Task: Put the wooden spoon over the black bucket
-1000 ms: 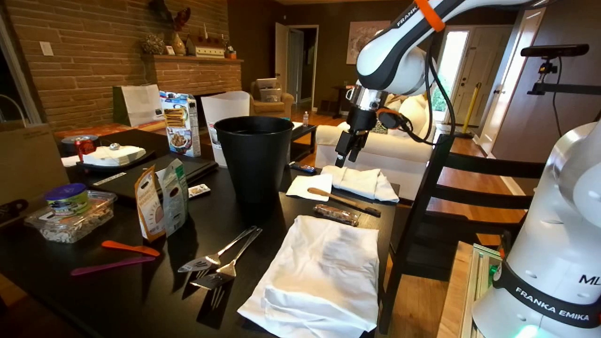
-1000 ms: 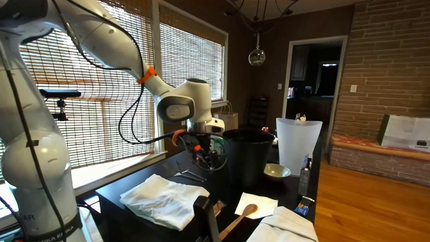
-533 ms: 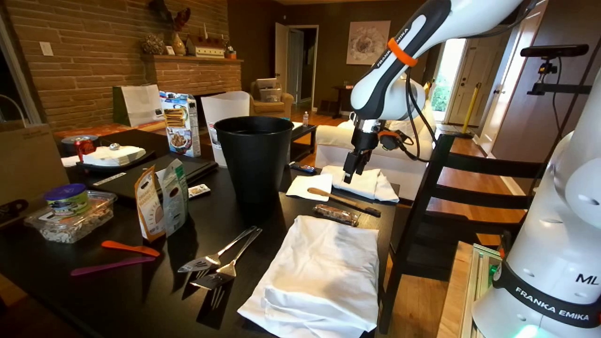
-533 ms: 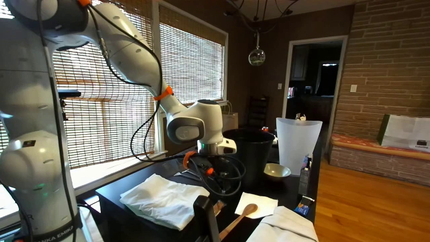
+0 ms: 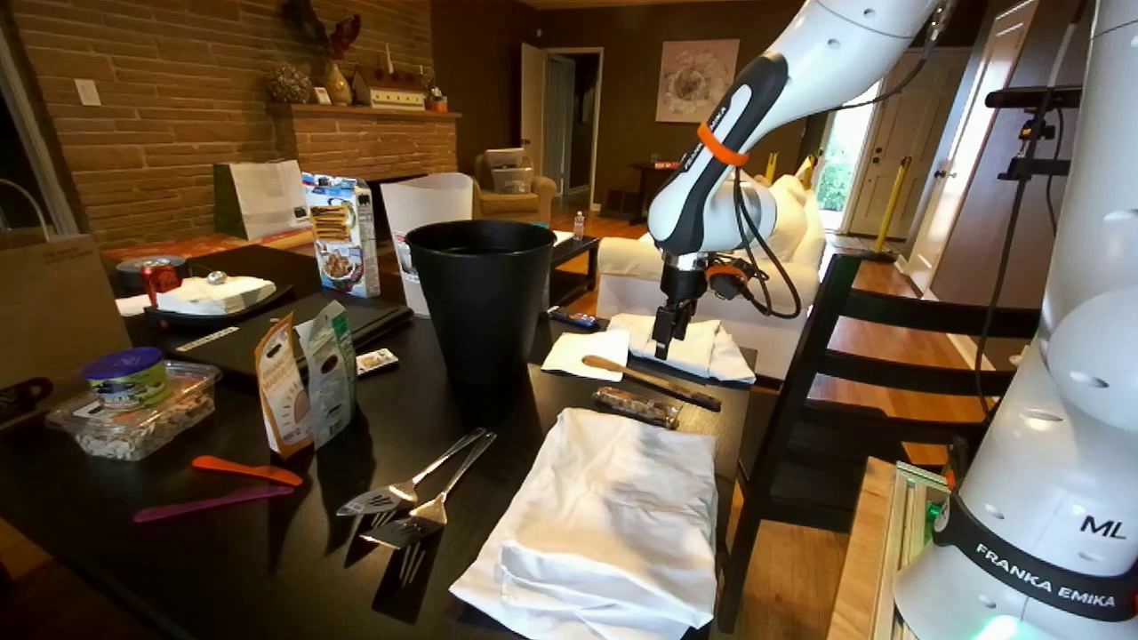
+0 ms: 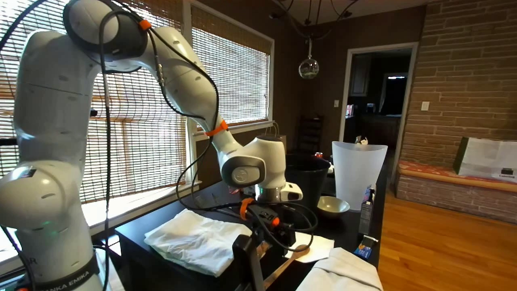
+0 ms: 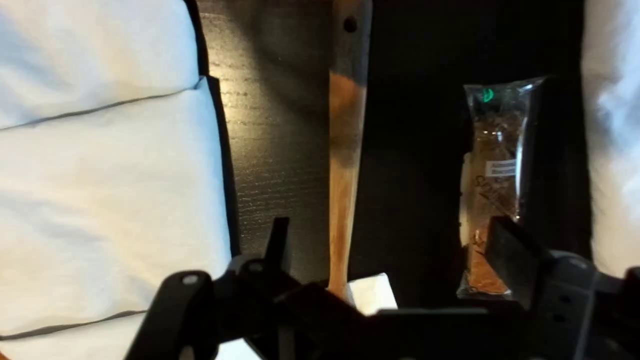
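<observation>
Spoon (image 7: 345, 150) is cut off @ wrist view's top, lower pt hidden by pincer (image 7: 390, 230)

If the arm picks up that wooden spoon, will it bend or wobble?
The wooden spoon should stay stiff: its handle looks like solid, straight wood. It is probably light, being so slender. It may swing or tilt if gripped off balance, since it is long, with a wider, rounded head at one end.
</observation>
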Available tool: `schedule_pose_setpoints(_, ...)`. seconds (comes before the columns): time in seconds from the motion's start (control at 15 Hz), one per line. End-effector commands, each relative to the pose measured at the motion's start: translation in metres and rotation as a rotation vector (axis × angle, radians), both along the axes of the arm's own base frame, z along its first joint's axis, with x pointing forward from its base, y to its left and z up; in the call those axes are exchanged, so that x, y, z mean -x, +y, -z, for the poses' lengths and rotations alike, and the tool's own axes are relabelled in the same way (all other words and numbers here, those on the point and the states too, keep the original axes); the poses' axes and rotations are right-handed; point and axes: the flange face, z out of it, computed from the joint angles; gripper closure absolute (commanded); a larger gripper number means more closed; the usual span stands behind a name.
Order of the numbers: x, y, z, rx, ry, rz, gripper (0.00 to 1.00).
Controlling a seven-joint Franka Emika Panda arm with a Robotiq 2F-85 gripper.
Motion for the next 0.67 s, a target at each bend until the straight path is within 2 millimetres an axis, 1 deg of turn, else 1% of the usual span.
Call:
schedule_pose_setpoints(0.0,-0.018,-0.012,0.023,0.065,-0.008,-0.013,0.00)
schedule_pose_setpoints(0.07,-0.021,-0.014,0.027,0.079,-0.042,0.001,0.00)
schedule_pose_setpoints(0.2,-0.023,-0.017,0.037,0.087,-0.049,0.036,0.00)
schedule_pose_setpoints(0.4,-0.023,-0.016,0.052,0.068,-0.014,0.098,0.00)
schedule_pose_setpoints(0.6,-0.026,-0.013,0.060,0.061,-0.005,0.130,0.00)
